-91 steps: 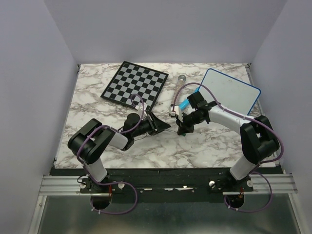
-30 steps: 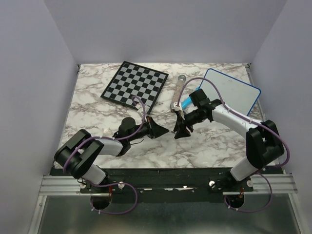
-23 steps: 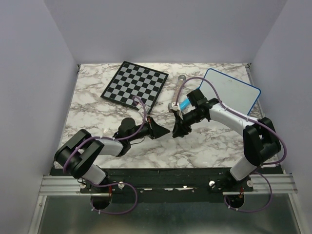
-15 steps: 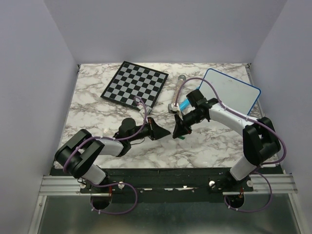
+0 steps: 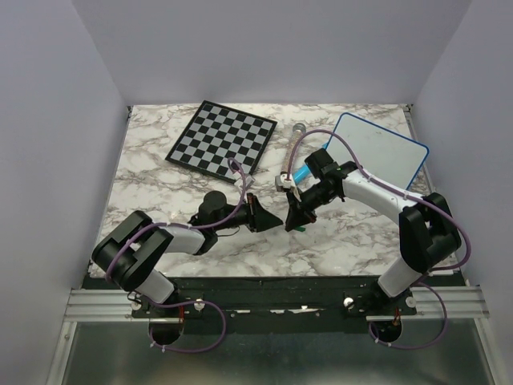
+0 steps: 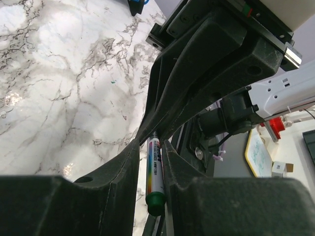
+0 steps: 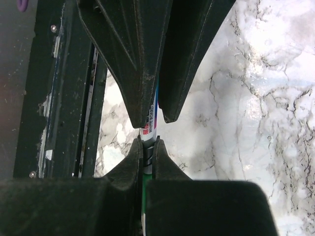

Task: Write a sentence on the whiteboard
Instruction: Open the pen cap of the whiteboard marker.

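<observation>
Looking down from above, a small flat white rectangular whiteboard with a thin blue rim and rounded corners [image 5: 383, 151] lies flat at the far right of a grey-veined white marble counter [image 5: 160, 180], turned at a slight angle to the counter's edges. Well to the left of the whiteboard, across the far part of the counter, lies a black-and-white checkered chessboard [image 5: 222, 138]. A small silvery object [image 5: 299, 128], too small to identify, sits just left of the whiteboard's far left corner. Nearer than the whiteboard and to its left, above the middle of the counter, the two black end effectors meet tip to tip around a slim white marker pen with a green cap [image 6: 154, 172]. The right end effector [image 7: 147, 143] reaches over from the whiteboard's side, and its fingers are pressed together at the marker's green cap, pinching it. The left end effector [image 6: 151, 150] comes in from the side away from the whiteboard. Its fingers flank the same marker on its barrel, away from the green cap, and stand slightly parted. A thin dark gap shows along one side of the pen, and it is not possible to tell whether these fingers grip it. The green end of the marker points down toward the counter, apart from the whiteboard.
</observation>
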Robot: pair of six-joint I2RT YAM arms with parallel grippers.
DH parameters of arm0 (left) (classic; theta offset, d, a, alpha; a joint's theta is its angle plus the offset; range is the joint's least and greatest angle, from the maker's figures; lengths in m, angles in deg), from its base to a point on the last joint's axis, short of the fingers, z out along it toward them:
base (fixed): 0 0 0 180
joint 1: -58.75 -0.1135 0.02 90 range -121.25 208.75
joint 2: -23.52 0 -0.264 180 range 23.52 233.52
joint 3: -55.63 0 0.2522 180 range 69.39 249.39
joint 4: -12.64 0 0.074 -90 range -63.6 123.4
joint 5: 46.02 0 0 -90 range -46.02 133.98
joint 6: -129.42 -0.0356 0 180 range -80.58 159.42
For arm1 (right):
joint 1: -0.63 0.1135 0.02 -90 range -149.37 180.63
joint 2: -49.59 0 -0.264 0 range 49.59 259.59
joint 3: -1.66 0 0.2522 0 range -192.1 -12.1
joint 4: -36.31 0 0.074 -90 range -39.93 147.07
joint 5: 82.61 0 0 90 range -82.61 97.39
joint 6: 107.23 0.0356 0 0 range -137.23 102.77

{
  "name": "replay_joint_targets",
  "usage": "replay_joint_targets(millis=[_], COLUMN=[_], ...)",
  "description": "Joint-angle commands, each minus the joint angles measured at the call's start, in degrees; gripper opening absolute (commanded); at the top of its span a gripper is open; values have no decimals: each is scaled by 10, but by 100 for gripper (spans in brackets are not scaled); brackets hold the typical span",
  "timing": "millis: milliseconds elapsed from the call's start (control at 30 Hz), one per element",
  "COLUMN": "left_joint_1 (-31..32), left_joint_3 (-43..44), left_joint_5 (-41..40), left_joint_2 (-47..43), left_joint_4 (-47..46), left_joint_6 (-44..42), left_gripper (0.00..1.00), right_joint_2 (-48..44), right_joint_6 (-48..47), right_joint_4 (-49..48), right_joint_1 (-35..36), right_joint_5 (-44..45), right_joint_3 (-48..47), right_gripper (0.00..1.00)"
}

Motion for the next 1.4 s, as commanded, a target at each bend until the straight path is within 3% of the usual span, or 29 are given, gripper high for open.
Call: replay_joint_targets(millis=[0, 300, 400, 467, 533, 600, 667, 767, 1167, 1300, 1367], left_joint_1=[2, 2, 2, 1, 1, -5, -7, -7, -8, -8, -8], left_joint_3=[20, 29, 29, 25, 15, 0, -14, -30, -29, -30, -30], left_joint_5=[18, 22, 29, 31, 24, 14, -1, -11, -26, -35, -41], left_joint_2=[-8, -23, -21, -23, -25, -41, -69, -106, -143, -151, -154], left_joint_4=[50, 97, 80, 72, 53, 57, 59, 83, 112, 117, 117], left_joint_6=[-47, -74, -65, -55, -47, -45, -47, -62, -74, -79, -80], left_gripper=[31, 20, 2, 0, 0, 0, 0, 0, 0, 0, 0], right_joint_2=[-1, 1, 1, 0, -2, -10, -30, -36, 18, 29, 33], right_joint_6=[-15, -15, -9, 3, 23, 29, 31, 19, -32, -47, -54], right_joint_4=[15, 16, 11, 4, -4, -4, -8, 3, 83, 105, 112], right_joint_1=[6, 8, 8, 8, 8, 7, -10, -32, -28, -21, -16], right_joint_5=[1, -2, -1, -1, 8, 23, 26, 0, -63, -68, -70], right_joint_3=[-16, -16, -16, -16, -18, -21, -12, -6, -35, -41, -42], right_gripper=[1, 1, 1, 6, 43, 74, 79, 77, 50, 28, 28])
